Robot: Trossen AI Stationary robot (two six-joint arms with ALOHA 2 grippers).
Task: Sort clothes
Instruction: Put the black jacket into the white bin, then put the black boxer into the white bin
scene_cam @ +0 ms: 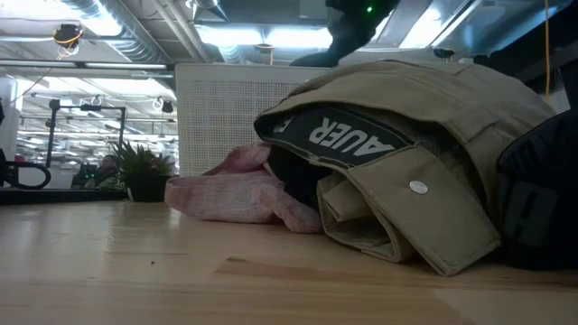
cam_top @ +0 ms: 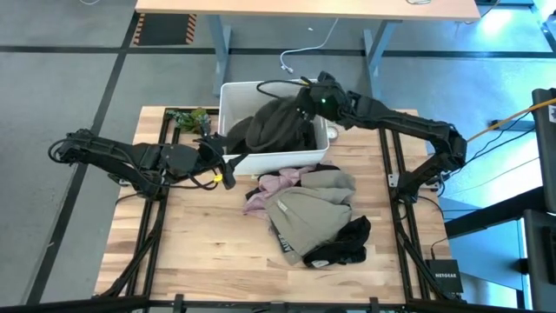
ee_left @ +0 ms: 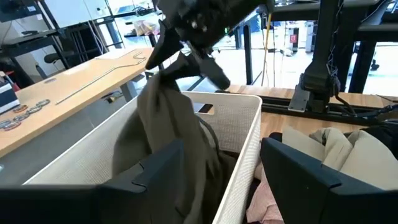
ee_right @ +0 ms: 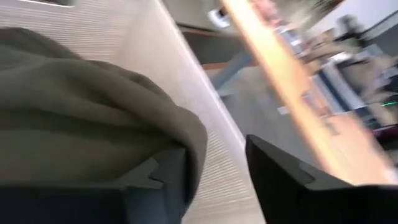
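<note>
- On the left, my left tool (cam_top: 228,167) sits high over the table (cam_top: 191,252), just beside the near-left corner of the white bin (cam_top: 233,94). Its fingers (ee_left: 152,171) are spread, with nothing between them.
- A small green plant (cam_top: 188,117) stands on the table at the bin's left, near the back edge.
- In the bin lies the large olive-grey garment (cam_top: 274,130), filling most of it; in the left wrist view it hangs from above down into the bin.
- My right tool (cam_top: 306,106) is over the bin's right part, at the top of that garment. In the right wrist view its fingers (ee_right: 286,180) stand apart, with the olive cloth lying against one of them; I cannot tell whether they actually pinch it.
- In front of the bin, on the table, is the rest of the pile: the pale pink garment (cam_top: 274,184) touching the bin's front wall, and the beige-tan garment (cam_top: 313,213) beside it and partly over it.
- The black garment (cam_top: 352,239) lies at the pile's near-right edge, touching the beige one.
- From table height the beige garment shows a dark label and a snap button, with the pink one to its left.
</note>
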